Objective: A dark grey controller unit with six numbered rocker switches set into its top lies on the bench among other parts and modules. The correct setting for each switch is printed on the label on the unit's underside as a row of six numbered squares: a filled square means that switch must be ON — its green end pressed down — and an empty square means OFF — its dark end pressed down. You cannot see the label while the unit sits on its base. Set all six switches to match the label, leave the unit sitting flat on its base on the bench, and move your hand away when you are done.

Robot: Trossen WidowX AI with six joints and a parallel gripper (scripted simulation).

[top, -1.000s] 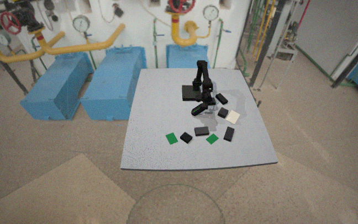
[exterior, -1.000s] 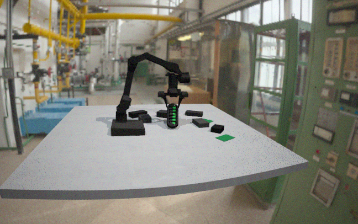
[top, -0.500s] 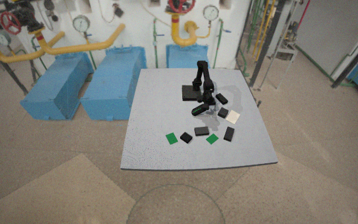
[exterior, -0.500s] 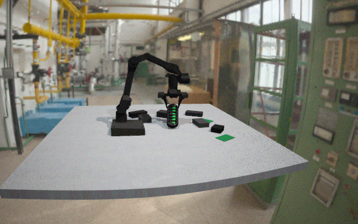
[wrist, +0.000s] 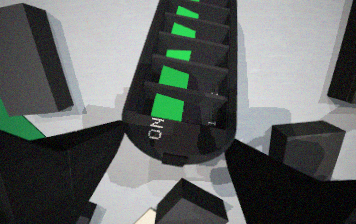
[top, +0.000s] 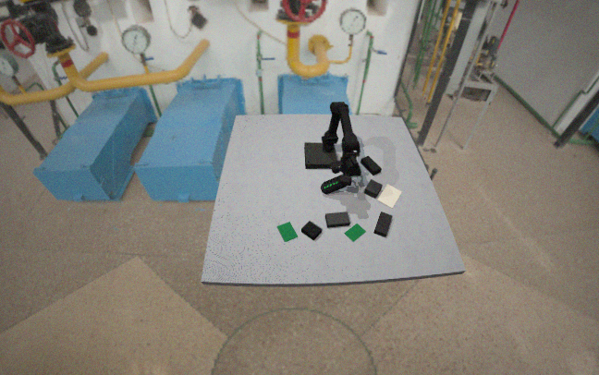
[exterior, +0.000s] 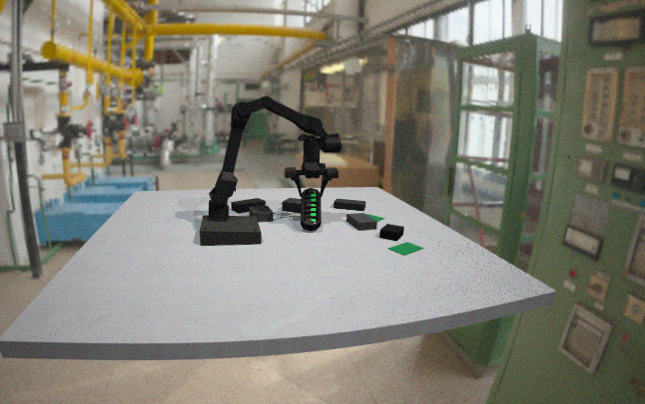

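The dark grey controller unit [top: 330,187] [exterior: 314,217] [wrist: 200,72] is gripped by its sides near the end by switch 1. It is tilted, its switch side facing the exterior camera and its far end lower; whether that end touches the bench I cannot tell. My gripper [top: 349,179] [exterior: 312,193] [wrist: 176,135] is shut on it, a finger on each side. The wrist view shows green faces in a row on the side marked ON; the farthest switch is cut off. Which ends are pressed down is not clear. The underside label is hidden.
Near the gripper lie a long black block [top: 371,164], a small dark block [top: 372,188] and a cream card [top: 389,196]. Farther out are a dark block [top: 383,224], a grey block [top: 337,219] [exterior: 361,221], a black block [top: 311,230] [exterior: 391,232] and green cards [top: 355,232] [top: 287,231].
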